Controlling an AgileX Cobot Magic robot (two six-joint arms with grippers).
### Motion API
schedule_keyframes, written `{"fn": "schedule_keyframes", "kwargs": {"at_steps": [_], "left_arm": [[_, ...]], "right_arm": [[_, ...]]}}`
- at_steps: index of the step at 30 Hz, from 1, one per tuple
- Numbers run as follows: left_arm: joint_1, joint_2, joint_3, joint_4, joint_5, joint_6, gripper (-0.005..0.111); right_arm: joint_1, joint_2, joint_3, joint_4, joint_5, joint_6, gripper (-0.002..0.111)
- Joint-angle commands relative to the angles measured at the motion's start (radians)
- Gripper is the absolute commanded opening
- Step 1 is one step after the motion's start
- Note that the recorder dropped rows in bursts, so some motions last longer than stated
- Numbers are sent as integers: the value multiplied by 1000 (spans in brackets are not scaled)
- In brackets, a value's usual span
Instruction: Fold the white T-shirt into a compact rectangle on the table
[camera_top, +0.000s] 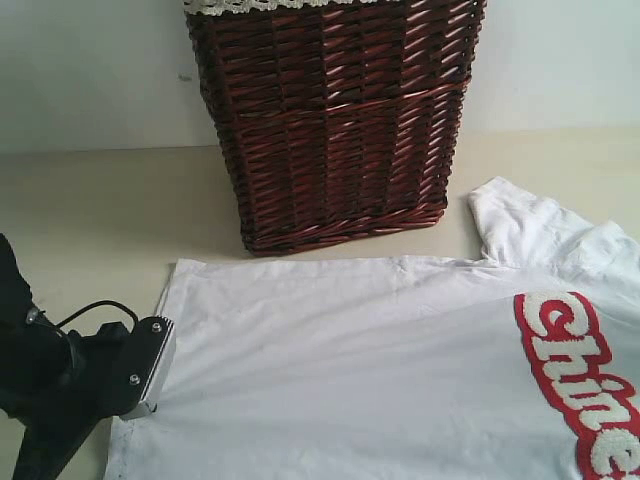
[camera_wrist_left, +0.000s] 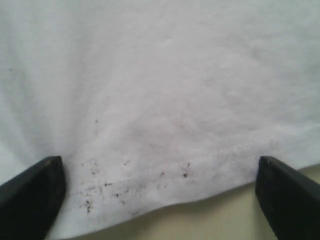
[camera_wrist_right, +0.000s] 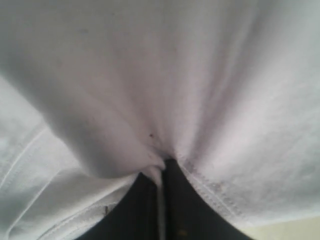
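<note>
Two grippers, one garment. White T-shirt (camera_top: 350, 350): spread flat on the table (camera_top: 90, 210), filling the near and right of the scene, red-edged lettering (camera_top: 585, 385) at right, a sleeve bunched at far right. A wicker basket (camera_top: 335, 120) stands just beyond its far edge. Left gripper (camera_wrist_left: 157, 172): jaws fully apart, straddling the stitched hem at the shirt's near-left edge, holding nothing. Right gripper (camera_wrist_right: 162, 167): outside the exterior view, jaws clamped on a pinched ridge of the shirt's seamed edge. Step judged: securing edges for a first fold. Next move calls for the left jaws to close on the hem, then an even lift by both arms.
</note>
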Motion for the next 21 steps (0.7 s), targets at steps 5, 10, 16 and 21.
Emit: {"fn": "schedule_keyframes", "kwargs": {"at_steps": [5,10,16,21], "left_arm": [[-3,34,16,24,14,-15,105],[-3,34,16,24,14,-15,105],[-3,34,16,24,14,-15,105],[-3,34,16,24,14,-25,105]], "right_arm": [[-9,1,11,5,-11,52,0],[-9,1,11,24,-58,84,0],[-9,1,11,24,-58,88,0],[-9,1,11,24,-58,88,0]]}}
